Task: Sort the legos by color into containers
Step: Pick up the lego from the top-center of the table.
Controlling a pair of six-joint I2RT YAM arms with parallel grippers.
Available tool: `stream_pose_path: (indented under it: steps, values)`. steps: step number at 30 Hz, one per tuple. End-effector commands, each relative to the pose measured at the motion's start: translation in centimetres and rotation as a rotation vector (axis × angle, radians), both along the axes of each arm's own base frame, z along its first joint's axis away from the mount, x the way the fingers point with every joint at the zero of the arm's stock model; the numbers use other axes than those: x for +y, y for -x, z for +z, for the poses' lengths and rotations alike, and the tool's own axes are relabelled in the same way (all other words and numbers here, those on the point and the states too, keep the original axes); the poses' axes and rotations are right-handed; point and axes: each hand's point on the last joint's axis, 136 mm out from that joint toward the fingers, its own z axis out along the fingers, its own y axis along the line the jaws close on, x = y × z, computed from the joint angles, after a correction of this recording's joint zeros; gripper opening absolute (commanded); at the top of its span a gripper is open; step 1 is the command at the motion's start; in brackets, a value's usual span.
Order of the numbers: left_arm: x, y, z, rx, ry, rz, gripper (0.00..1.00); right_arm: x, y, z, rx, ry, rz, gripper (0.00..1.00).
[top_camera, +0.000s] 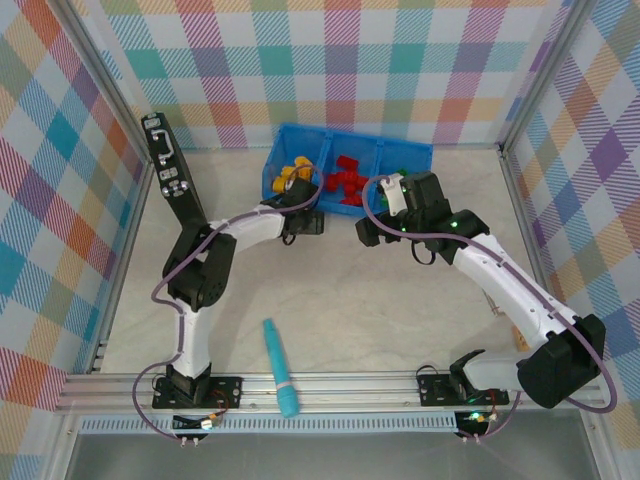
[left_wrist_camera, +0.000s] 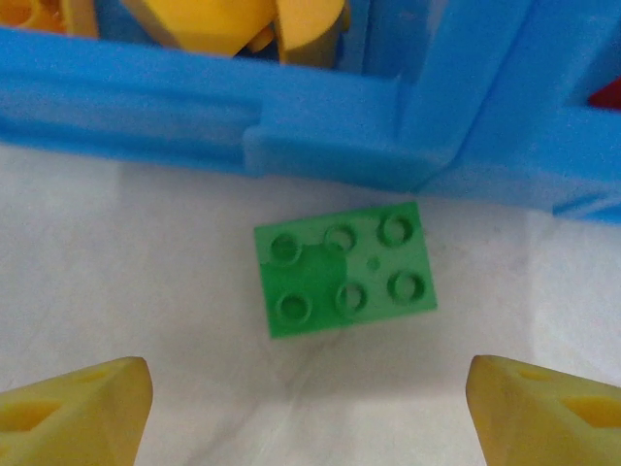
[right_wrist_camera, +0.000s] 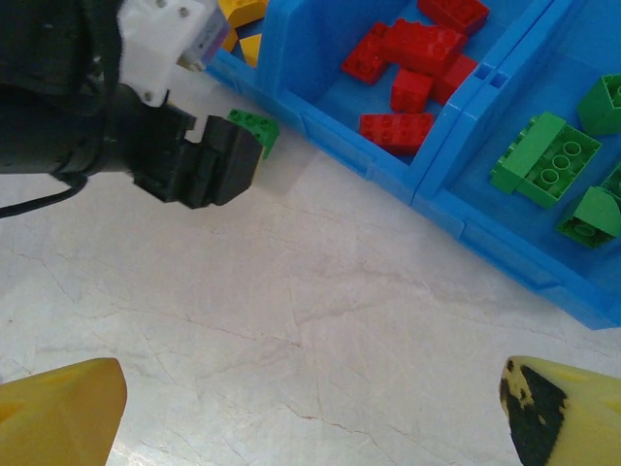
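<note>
Lying studs-up on the table (right_wrist_camera: 291,291), one green brick (left_wrist_camera: 344,282) is seen just outside the bin (left_wrist_camera: 320,136), apart from its near wall. Left gripper (left_wrist_camera: 310,413) is held over it, jaws wide. Right gripper (right_wrist_camera: 310,408) is held nearby, jaws likewise wide, empty. Yellow bricks (left_wrist_camera: 194,19), red bricks (right_wrist_camera: 408,58) and green bricks (right_wrist_camera: 543,160) are binned in separate compartments.

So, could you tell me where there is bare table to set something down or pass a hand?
The middle table is bare, between the left arm, the right arm, the blue bin and the teal cylinder. It is crowded along the bin's front wall, where the left gripper, a green brick and the right gripper sit.
</note>
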Motion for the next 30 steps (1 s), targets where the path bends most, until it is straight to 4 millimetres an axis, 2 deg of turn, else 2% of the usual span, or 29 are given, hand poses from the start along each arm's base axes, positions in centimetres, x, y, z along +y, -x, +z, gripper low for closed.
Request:
stream_pose_path:
  steps: [1,6,8,12,15,19,23,26,30]
  values:
    - [-1.2,-1.8,1.0,-0.048,0.034,0.009,0.86,-0.1,-0.2,1.0,-0.027,0.002,0.007,0.99]
    - [-1.9,-2.6,-0.2,-0.034,0.042,0.014,0.86,0.0,-0.4,0.6,-0.02,0.009,0.009,0.99]
    - [-2.1,-3.0,-0.7,-0.027,0.04,0.02,0.83,0.1,-0.5,0.5,-0.018,0.007,0.009,0.99]
    - [-2.2,-3.4,-1.6,-0.011,0.036,0.042,0.73,0.0,-0.5,0.6,-0.023,0.013,0.008,0.99]
    - [-2.1,-3.1,-2.5,0.02,0.026,0.05,0.59,-0.2,-0.5,0.7,-0.029,0.015,0.003,0.99]
    - [-1.6,-2.5,-2.7,0.043,0.012,0.056,0.46,-0.5,-0.4,1.0,-0.043,0.024,-0.002,0.99]
    - [-1.2,-1.0,-2.1,0.064,0.015,0.047,0.33,-0.9,-0.4,1.5,-0.064,0.03,-0.01,0.99]
    - [-1.5,0.2,-0.6,0.06,0.035,0.025,0.29,-1.2,-0.3,1.9,-0.081,0.029,-0.019,0.99]
    - [-4.0,1.2,2.5,0.041,0.086,-0.044,0.29,-2.1,-0.1,2.2,-0.105,0.033,-0.044,0.99]
